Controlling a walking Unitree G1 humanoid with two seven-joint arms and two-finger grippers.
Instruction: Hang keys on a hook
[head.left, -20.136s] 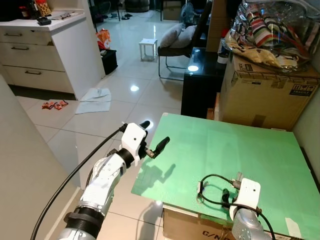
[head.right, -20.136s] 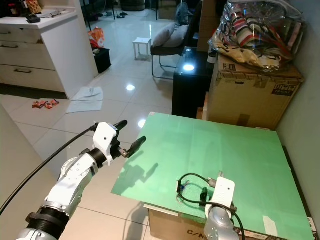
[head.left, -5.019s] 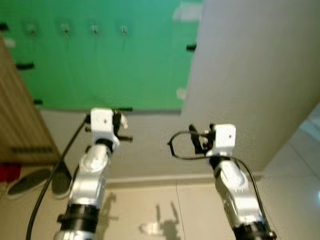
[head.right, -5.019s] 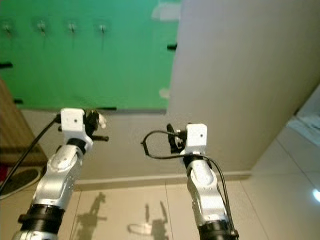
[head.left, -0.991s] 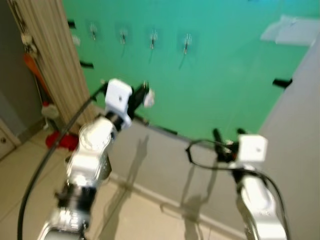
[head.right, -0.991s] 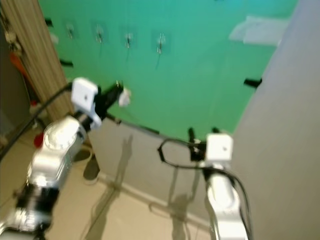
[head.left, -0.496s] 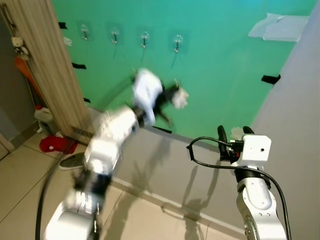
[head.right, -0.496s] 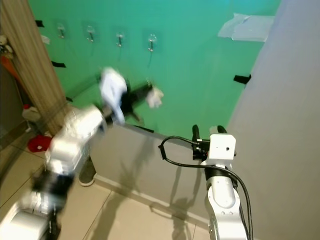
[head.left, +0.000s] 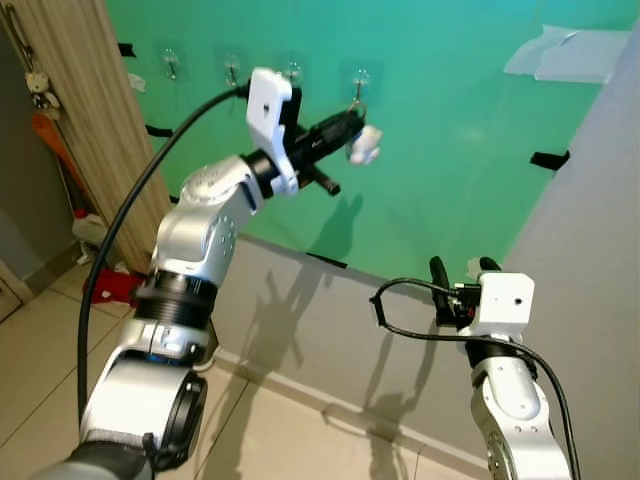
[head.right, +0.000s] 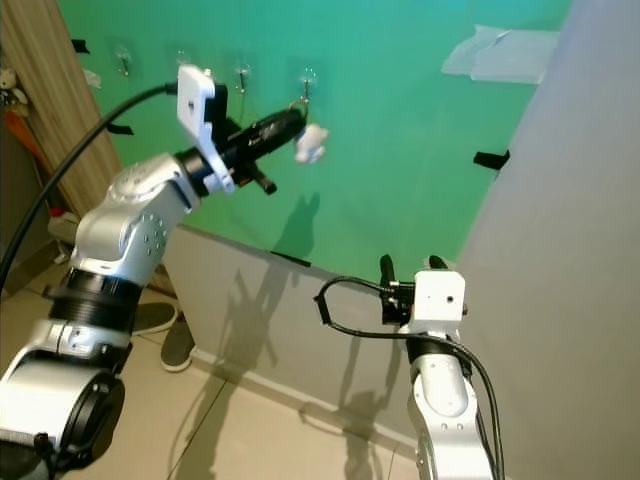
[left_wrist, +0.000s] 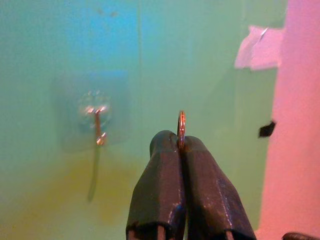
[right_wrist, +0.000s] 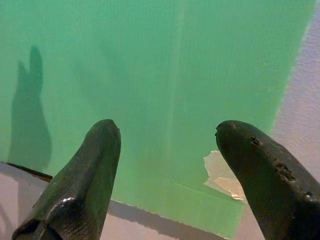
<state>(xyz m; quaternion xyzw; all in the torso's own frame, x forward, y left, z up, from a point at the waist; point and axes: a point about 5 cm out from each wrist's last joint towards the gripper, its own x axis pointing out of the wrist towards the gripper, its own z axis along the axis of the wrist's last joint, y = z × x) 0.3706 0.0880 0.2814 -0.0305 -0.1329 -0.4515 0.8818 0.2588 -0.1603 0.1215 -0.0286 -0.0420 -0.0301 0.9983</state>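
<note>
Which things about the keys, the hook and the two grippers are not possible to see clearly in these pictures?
- Keys: in the left wrist view the left gripper has its fingers pressed around them; a thin key ring edge sticks out.
- White tag: too small in the eye views to identify.
- Gap between ring and hook: depth cannot be judged in the left wrist view.
- Right gripper: open, its finger bases cut off by the picture edge.
</note>
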